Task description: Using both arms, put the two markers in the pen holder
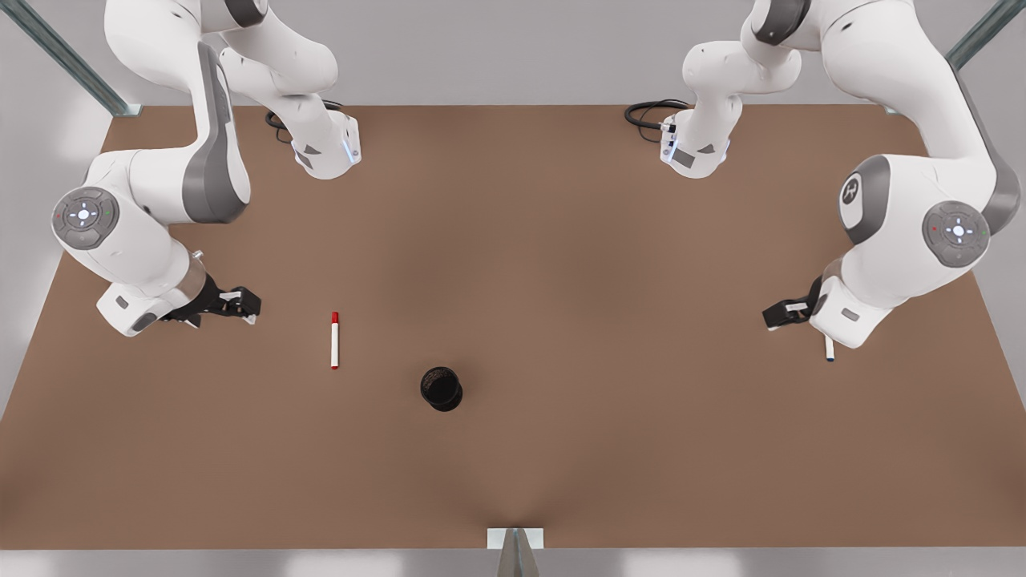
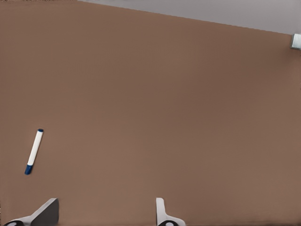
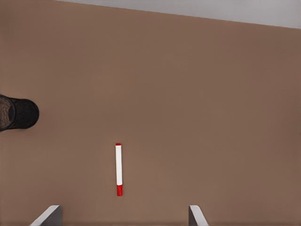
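Observation:
The red-capped marker (image 1: pixel 335 340) (image 3: pixel 118 169) lies flat on the brown table (image 1: pixel 561 240). The black mesh pen holder (image 1: pixel 441 389) (image 3: pixel 16 113) stands upright to its right in the front view. My right gripper (image 1: pixel 248 308) (image 3: pixel 122 219) hovers open at the front view's left, a short way from the red marker. The blue-capped marker (image 1: pixel 830 349) (image 2: pixel 34 151) lies at the front view's right, partly hidden under the arm's hand. My left gripper (image 1: pixel 773 316) (image 2: pixel 106 216) is open beside it, holding nothing.
Black cables (image 1: pixel 649 112) coil by the arm bases at the table's back edge. A small metal bracket (image 1: pixel 515 538) sits at the middle of the front edge. Wide bare tabletop lies between the two arms.

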`<control>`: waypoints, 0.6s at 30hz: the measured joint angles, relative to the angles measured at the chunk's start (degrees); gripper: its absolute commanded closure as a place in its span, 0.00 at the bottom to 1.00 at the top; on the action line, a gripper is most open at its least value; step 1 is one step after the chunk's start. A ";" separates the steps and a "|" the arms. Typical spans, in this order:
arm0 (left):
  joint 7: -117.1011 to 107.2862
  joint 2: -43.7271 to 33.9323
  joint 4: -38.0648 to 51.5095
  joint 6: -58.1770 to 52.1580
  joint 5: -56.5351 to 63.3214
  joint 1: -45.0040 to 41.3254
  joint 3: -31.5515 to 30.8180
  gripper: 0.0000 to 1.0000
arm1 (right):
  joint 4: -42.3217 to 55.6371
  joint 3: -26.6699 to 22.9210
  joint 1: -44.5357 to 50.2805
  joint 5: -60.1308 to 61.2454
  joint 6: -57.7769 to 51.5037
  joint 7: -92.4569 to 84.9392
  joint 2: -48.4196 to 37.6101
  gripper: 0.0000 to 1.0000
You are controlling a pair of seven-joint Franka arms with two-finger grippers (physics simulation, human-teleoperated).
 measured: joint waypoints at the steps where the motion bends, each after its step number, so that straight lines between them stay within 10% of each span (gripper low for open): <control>1: 1.05 0.14 0.00 0.05 -0.01 0.06 0.02 0.00 | 0.00 -0.01 0.05 0.00 0.00 -0.01 0.01 0.00; 18: 32.75 3.87 -37.87 35.90 2.21 14.94 7.70 0.00 | -0.63 -0.01 -0.49 0.03 2.02 -0.10 2.65 0.00</control>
